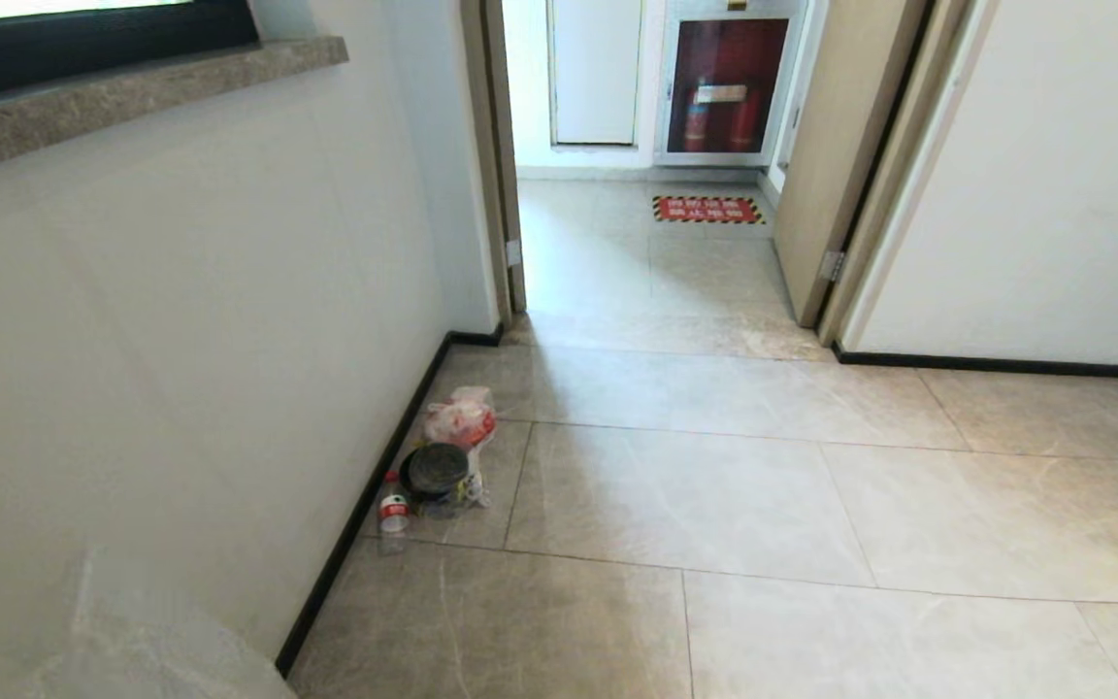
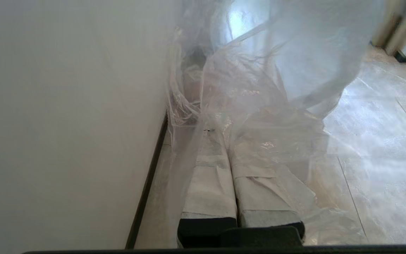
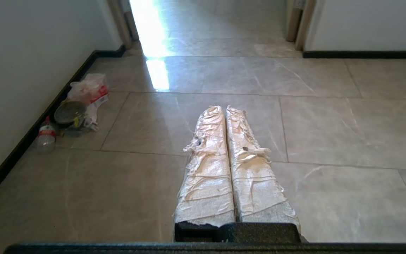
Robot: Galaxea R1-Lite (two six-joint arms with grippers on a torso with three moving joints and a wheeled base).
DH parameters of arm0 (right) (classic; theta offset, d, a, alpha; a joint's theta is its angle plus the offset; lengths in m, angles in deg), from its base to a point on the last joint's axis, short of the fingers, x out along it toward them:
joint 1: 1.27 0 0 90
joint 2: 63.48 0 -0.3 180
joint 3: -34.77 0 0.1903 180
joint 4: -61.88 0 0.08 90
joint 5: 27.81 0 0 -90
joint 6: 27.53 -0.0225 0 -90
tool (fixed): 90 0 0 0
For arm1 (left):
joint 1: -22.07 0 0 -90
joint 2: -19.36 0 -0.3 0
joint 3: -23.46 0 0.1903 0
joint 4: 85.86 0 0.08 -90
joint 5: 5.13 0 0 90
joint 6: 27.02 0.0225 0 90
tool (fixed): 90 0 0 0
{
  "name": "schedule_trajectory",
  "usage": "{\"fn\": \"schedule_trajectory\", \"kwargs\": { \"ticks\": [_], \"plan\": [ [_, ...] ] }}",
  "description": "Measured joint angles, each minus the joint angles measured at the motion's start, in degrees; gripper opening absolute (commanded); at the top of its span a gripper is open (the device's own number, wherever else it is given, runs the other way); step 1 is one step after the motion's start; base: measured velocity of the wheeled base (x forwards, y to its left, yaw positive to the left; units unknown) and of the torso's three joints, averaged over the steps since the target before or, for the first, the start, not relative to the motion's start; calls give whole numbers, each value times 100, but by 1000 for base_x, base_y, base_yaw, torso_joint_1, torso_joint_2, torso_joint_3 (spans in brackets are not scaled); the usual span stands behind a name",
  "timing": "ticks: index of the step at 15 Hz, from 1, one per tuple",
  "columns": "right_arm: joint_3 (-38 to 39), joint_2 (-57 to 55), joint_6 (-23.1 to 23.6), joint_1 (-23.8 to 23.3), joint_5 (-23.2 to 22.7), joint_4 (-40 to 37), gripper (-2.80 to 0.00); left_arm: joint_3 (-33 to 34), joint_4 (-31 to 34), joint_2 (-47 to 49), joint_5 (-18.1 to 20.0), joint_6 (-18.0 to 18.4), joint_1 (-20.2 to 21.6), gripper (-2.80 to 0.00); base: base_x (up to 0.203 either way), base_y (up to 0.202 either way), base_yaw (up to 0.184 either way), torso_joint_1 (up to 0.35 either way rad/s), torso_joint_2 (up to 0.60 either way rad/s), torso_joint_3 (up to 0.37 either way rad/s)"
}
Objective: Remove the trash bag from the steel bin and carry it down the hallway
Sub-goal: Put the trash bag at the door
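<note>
The trash bag (image 2: 277,70) is a thin clear crinkled film that hangs over and ahead of my left gripper (image 2: 224,123). The two taped fingers (image 2: 211,183) are pressed together, with the film gathered at their tips. This gripper is close to the left wall. A corner of the bag (image 1: 147,636) shows at the lower left of the head view. My right gripper (image 3: 225,108) is shut with nothing in it, pointing forward and partly down over the grey marbled tiles of the hallway (image 1: 714,485). The steel bin is out of view.
Against the left wall's dark skirting lie a pink-red plastic bag (image 1: 462,416), a dark round container (image 1: 435,471) and a plastic bottle (image 1: 392,510). Ahead is a doorway (image 1: 646,272) with an open door leaf (image 1: 836,146), a red floor sign (image 1: 707,209) and an extinguisher cabinet (image 1: 726,87).
</note>
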Motion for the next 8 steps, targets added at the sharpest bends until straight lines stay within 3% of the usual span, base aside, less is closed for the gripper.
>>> {"fn": "schedule_trajectory", "kwargs": {
  "ticks": [8],
  "plan": [
    [0,0,10,1,1,-2,-280,0,2,0,7,0,5,-280,192,0,1,2,4,1]
  ]
}}
